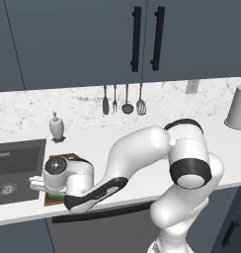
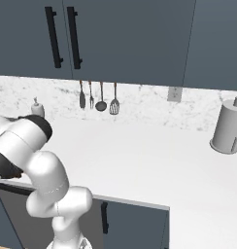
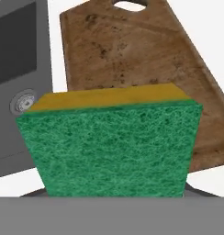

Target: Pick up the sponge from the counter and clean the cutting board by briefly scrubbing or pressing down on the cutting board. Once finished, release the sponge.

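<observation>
Clamping the sponge [image 3: 109,147], the gripper [image 1: 52,191] hangs low over the cutting board [image 3: 132,59], whose near edge sits at the bench [image 1: 142,148] front, just beside the sink [image 1: 14,168]. Bare bench opens rightward. Wrist and sponge hide most of the board; fingertips are covered.

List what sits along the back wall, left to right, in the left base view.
Soap dispenser → four hanging utensils → wall outlet → paper towel roll.
</observation>
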Motion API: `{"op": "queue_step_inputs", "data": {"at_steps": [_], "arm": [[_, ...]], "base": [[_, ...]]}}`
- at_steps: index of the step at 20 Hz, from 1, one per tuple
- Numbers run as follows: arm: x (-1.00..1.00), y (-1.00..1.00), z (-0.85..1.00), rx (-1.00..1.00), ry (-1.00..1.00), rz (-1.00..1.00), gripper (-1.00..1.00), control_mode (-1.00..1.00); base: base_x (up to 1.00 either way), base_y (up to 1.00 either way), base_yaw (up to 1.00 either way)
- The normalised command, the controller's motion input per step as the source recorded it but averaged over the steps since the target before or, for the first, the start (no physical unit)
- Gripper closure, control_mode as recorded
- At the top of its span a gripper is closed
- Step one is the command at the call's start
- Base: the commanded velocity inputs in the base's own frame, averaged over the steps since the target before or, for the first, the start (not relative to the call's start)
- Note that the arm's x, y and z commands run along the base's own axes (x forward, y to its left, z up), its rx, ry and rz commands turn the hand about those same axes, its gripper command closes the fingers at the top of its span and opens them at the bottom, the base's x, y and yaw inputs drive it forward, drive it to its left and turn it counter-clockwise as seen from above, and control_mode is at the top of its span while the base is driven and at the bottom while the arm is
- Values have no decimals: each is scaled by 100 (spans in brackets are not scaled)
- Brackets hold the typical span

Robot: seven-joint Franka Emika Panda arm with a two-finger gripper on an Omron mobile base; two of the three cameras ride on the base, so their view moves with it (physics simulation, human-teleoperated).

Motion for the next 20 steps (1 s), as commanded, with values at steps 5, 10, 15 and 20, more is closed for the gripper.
{"op": "queue_step_inputs", "data": {"at_steps": [5,10,15,20], "arm": [[3,-7,21,50,35,-12,100,-100],[3,-10,-1,28,25,0,100,-100],[4,-16,-1,15,13,0,100,-100],[7,0,5,7,23,0,100,-100]], "base": [[0,0,0],[0,0,0],[0,0,0],[0,0,0]]}}
